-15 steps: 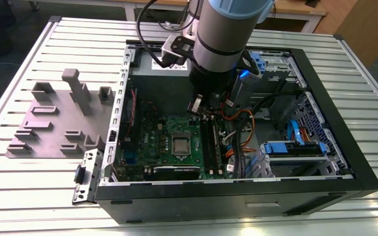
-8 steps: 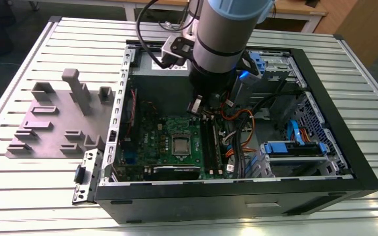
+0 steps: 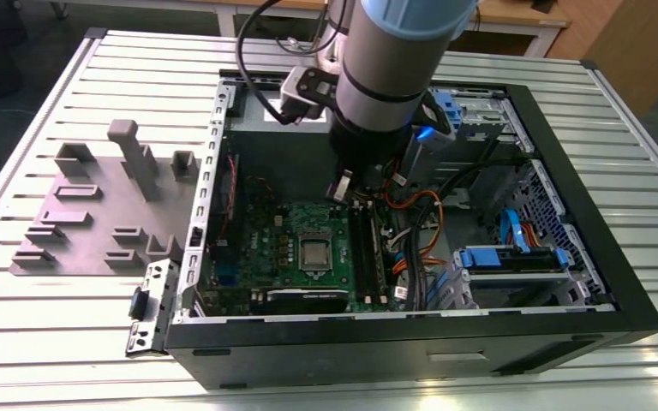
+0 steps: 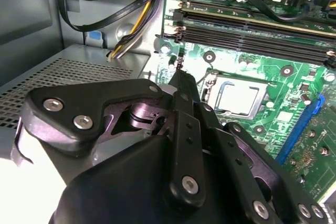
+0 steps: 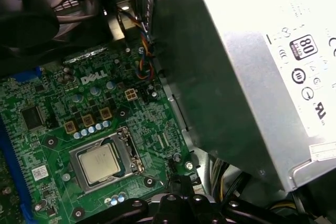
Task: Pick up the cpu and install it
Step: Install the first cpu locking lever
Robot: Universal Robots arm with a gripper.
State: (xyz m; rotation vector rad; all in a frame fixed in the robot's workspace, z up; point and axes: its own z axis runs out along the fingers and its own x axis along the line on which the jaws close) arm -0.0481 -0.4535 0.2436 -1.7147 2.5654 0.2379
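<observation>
The cpu (image 3: 312, 251) is a small silver square lying flat in its socket on the green motherboard (image 3: 258, 248), inside the open computer case (image 3: 421, 344). Both wrist views show it seated within the metal socket frame, cpu (image 4: 239, 98) and cpu (image 5: 100, 162). My gripper (image 3: 341, 187) hangs above the board beside the memory slots (image 4: 252, 30), a short way from the socket and touching nothing. Its fingers meet at a narrow tip, gripper (image 4: 180, 75), with nothing between them.
The big grey power supply (image 5: 252, 77) stands close beside the gripper. Black, orange and yellow cables (image 4: 121, 19) run nearby. Blue drive brackets (image 3: 510, 257) sit at the exterior view's right. A grey fixture plate (image 3: 100, 214) with upright blocks lies on the slatted table left of the case.
</observation>
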